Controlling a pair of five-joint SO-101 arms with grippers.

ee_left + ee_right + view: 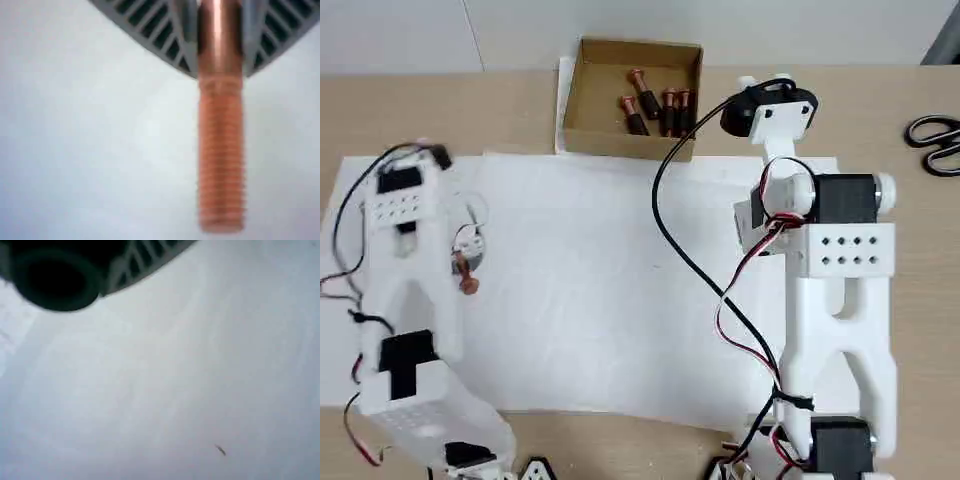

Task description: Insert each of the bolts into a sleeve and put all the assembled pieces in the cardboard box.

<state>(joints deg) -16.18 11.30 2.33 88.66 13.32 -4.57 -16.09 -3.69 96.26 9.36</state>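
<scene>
**Bolt and sleeve gripped, four pieces boxed**

The left gripper [220,35] is clamped on a copper bolt [221,150], whose threaded end sticks out past the jaws. It sits well away from the cardboard box [582,95], off to the box's left over the white paper [600,300]. The right gripper [100,275] is closed around a black sleeve [55,282], nearer the box on its right side. Four assembled pieces [655,105] lie inside the box. Scissors [935,145] rest far to the right of the box.
</scene>
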